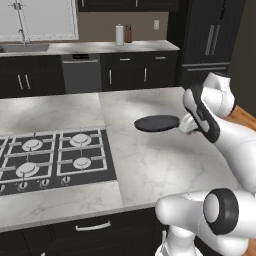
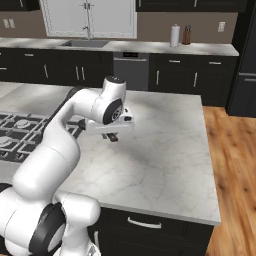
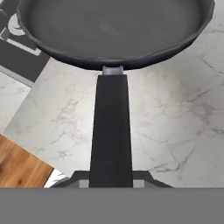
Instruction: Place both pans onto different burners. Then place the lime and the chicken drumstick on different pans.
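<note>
A: Which step is this?

B: Pan 1 of 2. The gripper is clenched on the handle of the dark pan, which hangs level above the marble counter, right of the cooktop.

A: Next?

B: I judge it must carry the pan left and lower it onto a burner.

A: Do the views differ?

B: The hand view shows the handle between the jaws; the left base view shows the burners.

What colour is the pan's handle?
Black, seen best in the hand view: the pan's handle.
</note>
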### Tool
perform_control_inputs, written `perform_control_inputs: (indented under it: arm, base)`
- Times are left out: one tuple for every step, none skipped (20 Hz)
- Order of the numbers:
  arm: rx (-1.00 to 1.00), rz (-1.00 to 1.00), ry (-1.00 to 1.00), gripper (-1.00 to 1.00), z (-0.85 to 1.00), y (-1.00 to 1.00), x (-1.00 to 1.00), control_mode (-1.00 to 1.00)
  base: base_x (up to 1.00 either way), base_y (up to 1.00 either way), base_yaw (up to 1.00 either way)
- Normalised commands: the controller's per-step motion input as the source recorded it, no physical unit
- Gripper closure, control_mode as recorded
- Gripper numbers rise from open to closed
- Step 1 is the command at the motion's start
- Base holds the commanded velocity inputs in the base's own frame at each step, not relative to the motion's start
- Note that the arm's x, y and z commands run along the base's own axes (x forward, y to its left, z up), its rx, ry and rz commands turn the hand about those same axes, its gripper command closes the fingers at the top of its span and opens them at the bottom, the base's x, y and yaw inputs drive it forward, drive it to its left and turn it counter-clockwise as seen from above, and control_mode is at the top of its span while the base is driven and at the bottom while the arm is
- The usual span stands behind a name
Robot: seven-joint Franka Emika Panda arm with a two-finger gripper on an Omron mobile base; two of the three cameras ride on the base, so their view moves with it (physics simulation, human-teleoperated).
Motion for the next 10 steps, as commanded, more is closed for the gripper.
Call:
perform_control_inputs:
  arm:
    - [0.09, 0.05, 0.00, 1.00, 0.00, 0.00, -0.11, -1.00]
    - [0.08, 0.05, 0.00, 1.00, 0.00, 0.00, -0.12, -1.00]
    - [0.07, 0.03, 0.00, 1.00, 0.00, 0.00, -0.11, -1.00]
    - [0.05, 0.02, 0.00, 1.00, 0.00, 0.00, -0.14, -1.00]
    - [0.02, 0.01, 0.00, 1.00, 0.00, 0.00, -0.15, -1.00]
    - [0.00, 0.00, 0.00, 1.00, 0.00, 0.00, 0.00, 1.00]
    - [0.00, 0.00, 0.00, 1.00, 0.00, 0.00, 0.00, 1.00]
    - [0.00, 0.00, 0.00, 1.00, 0.00, 0.00, 0.00, 1.00]
    - [0.00, 0.00, 0.00, 1.00, 0.00, 0.00, 0.00, 1.00]
    - [0.00, 0.00, 0.00, 1.00, 0.00, 0.00, 0.00, 1.00]
  base:
    - [0.00, 0.00, 0.00]
    - [0.00, 0.00, 0.00]
    - [0.00, 0.00, 0.00]
    - [0.00, 0.00, 0.00]
    - [0.00, 0.00, 0.00]
    - [-0.24, 0.00, 0.00]
    - [-0.28, 0.02, 0.00]
    - [-0.27, 0.16, 0.00]
    - [-0.24, 0.21, 0.00]
    - [-0.28, 0.31, 0.00]
